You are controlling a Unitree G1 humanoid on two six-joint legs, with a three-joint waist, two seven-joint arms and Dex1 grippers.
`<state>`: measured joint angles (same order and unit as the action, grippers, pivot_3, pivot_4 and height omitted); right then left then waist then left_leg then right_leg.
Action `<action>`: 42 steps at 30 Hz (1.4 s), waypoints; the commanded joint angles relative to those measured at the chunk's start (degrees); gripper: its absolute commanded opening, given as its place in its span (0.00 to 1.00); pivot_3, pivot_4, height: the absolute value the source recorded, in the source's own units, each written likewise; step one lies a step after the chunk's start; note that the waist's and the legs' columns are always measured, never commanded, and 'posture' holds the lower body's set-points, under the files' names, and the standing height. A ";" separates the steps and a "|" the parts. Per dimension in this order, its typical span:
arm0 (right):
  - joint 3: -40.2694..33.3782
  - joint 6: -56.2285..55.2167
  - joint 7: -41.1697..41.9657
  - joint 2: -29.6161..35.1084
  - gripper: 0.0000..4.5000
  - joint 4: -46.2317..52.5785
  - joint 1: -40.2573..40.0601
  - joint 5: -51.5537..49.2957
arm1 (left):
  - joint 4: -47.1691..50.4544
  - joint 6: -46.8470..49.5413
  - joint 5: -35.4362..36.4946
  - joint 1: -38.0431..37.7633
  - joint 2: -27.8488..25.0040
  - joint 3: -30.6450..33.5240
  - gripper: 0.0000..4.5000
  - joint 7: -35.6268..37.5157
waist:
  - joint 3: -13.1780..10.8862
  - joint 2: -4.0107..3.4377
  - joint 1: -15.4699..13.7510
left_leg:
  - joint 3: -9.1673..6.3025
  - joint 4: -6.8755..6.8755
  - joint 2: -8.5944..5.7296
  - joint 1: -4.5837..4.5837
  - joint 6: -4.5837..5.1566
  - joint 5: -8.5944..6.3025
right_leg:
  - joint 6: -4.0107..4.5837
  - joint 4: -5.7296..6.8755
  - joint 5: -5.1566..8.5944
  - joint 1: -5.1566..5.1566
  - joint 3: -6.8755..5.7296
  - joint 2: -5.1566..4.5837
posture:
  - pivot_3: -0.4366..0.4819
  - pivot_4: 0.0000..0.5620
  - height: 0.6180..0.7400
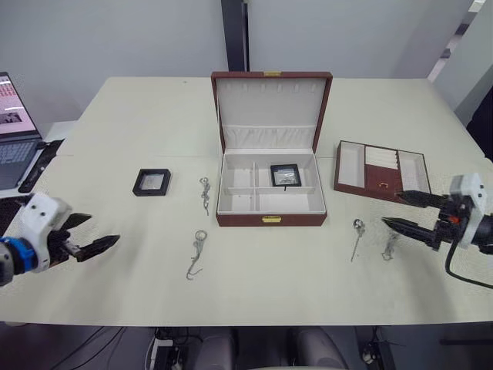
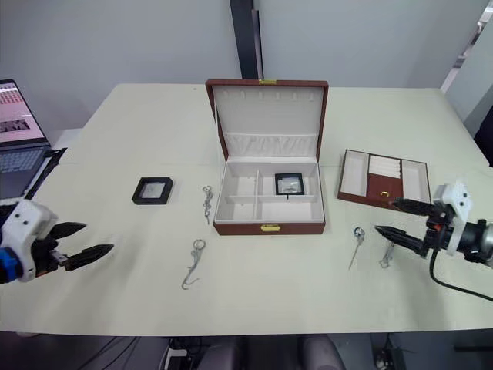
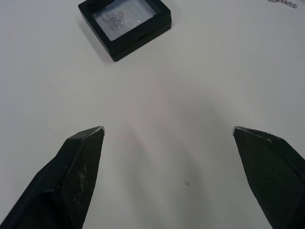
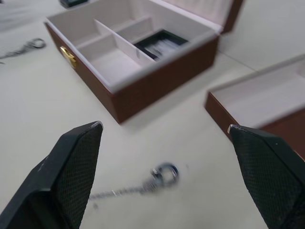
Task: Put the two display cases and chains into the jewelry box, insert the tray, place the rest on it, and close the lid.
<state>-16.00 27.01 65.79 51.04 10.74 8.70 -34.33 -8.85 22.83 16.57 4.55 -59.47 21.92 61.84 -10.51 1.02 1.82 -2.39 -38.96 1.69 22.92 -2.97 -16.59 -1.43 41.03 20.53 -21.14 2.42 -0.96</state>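
At the table's left and right sides: left gripper (image 1: 91, 235) and right gripper (image 1: 402, 211), fingers spread wide on both, nothing held. About level with them, four chains loose on the tabletop — one (image 1: 195, 255) left of centre, another (image 1: 205, 193) behind it, two more (image 1: 357, 236) (image 1: 390, 245) just off the right gripper's tips. Farther back, jewelry box (image 1: 269, 220) open, one display case (image 1: 284, 175) already seated in a rear compartment, second display case (image 1: 152, 182) out on the table to the left, tray (image 1: 380, 170) waiting on the right. Apparently mid-loading; next, probably, a reach for the remaining case or a nearby chain.
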 commanded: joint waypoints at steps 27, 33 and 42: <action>8.28 6.97 -14.79 -6.13 1.00 25.44 1.50 -6.73 | -55.62 -35.30 -26.93 50.61 9.16 -33.53 1.00 11.22 | -0.02 0.05 0.22 | 0.02 -0.07 -0.07 0.08 0.01 0.00 | 0.00 0.07 0.00 -0.13 -0.05 0.20 | 0.48 0.27 1.00; 8.18 7.34 -15.95 -6.04 1.00 26.29 0.35 -7.14 | -57.47 -35.26 -28.09 50.76 9.44 -33.80 0.95 10.40 | -0.01 0.06 0.22 | 0.02 -0.09 -0.08 0.05 0.01 0.01 | 0.00 0.10 0.00 -0.11 -0.04 0.17 | 0.48 0.27 1.00; 9.15 7.83 -16.75 -6.20 1.00 25.91 1.70 -7.17 | -57.78 -34.70 -28.01 51.07 9.83 -33.64 0.40 9.74 | -0.01 0.06 0.22 | 0.02 -0.09 -0.08 0.04 0.01 0.01 | 0.00 0.11 0.00 -0.10 -0.04 0.17 | 0.48 0.27 1.00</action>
<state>-6.10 35.22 49.41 44.84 35.18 9.75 -40.61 -65.91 -11.90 -10.40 54.91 -49.66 -11.61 71.62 -10.52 1.08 2.04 -2.38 -39.05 1.61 22.96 -2.96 -16.58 -1.43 41.13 20.53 -21.24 2.37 -0.79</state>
